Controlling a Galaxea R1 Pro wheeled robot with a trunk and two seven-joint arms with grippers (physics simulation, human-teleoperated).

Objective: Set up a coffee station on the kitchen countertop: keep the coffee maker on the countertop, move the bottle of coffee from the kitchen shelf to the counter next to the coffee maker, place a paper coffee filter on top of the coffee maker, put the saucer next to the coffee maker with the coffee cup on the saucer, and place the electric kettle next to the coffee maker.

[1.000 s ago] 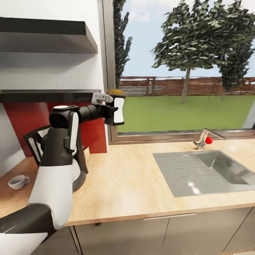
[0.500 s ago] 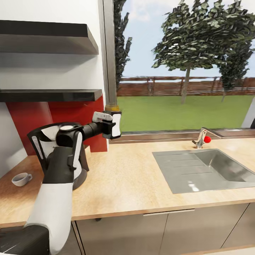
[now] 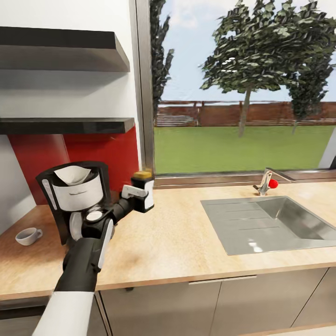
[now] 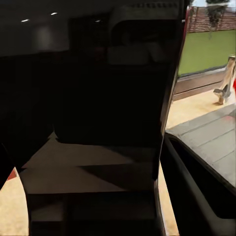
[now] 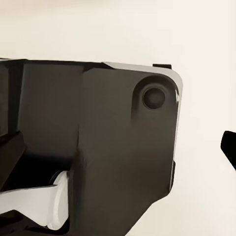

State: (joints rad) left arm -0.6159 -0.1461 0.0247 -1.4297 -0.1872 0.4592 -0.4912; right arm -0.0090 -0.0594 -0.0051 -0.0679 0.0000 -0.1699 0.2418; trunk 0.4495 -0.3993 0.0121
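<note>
The left gripper (image 3: 141,196) is clamped on the bottle of coffee (image 3: 142,181), whose yellow-brown cap pokes out above the fingers; in the left wrist view the bottle's dark body (image 4: 98,98) sits close against the lens between them. Over the last second the arm has dropped from the level of the kitchen shelf (image 3: 65,125) to just above the kitchen countertop (image 3: 177,233), so the bottle now hangs low at about 3 o'clock from the coffee maker (image 3: 74,198), near it but apart. Whether its base touches the wood I cannot tell. That descent puts the bottle roughly where the task wants it; setting it down and letting go looks like the step in hand. The paper coffee filter (image 3: 72,175) already sits in the coffee maker's top, and the coffee cup (image 3: 28,235) stands at about 9 o'clock from the machine. The right wrist view gives only dark robot casing, so I cannot tell the right gripper's state
</note>
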